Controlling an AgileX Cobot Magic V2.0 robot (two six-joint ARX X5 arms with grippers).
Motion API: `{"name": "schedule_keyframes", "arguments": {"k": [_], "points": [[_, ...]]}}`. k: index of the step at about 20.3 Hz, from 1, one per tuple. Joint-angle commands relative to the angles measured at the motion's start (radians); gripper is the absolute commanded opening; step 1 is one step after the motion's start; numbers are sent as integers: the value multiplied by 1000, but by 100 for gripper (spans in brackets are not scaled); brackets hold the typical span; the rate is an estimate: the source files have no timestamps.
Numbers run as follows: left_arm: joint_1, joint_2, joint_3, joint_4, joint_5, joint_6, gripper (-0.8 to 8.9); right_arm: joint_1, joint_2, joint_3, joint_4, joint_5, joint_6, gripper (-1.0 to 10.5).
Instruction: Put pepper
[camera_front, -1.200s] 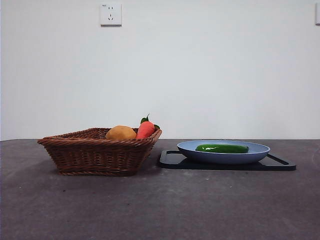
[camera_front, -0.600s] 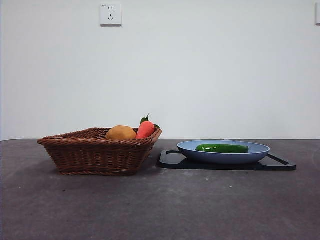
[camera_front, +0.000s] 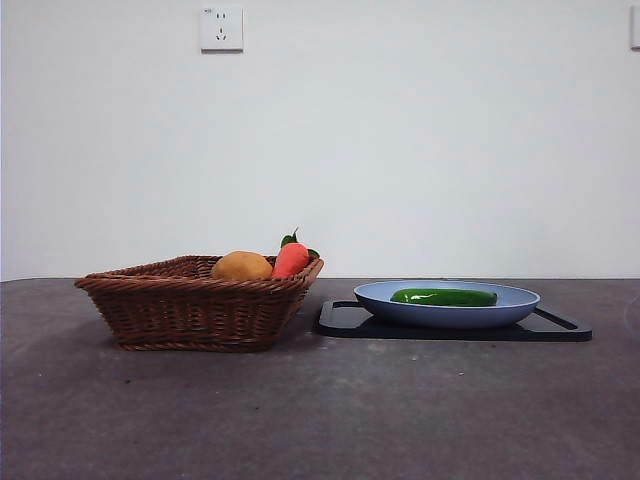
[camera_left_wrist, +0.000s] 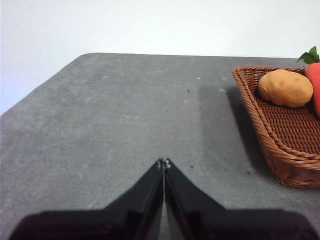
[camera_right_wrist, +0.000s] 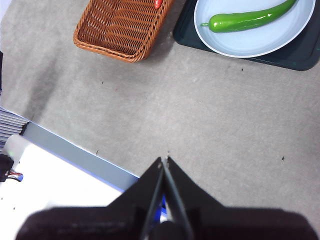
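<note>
Since both my left gripper (camera_left_wrist: 164, 162) and right gripper (camera_right_wrist: 164, 160) sit pinched closed, holding nothing, well short of the plate (camera_front: 500, 312), the pepper (camera_front: 444, 297) lying in it looks glossy, so I worry it'll roll or slip once grabbed.

I can read no words, brands or numbers anywhere around me. The wall socket (camera_front: 221, 28) carries a tiny mark at its corner, too small to make out.
</note>
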Motion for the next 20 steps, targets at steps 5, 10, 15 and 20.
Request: {"name": "schedule_keyframes", "arguments": {"k": [5,10,15,20], "points": [[3,-3,-3,12,2,-8,8,-71,-71,-10,134,46,-98,11],[3,-3,-3,12,2,-8,8,-168,-344,-342,604,27,-86,11],[3,-3,-3,12,2,-8,8,-195,-579,-761,1009,32,-75,11],[3,-3,-3,12,2,-8,8,-194,-726,-1022,1191,87,-32,11]]}}
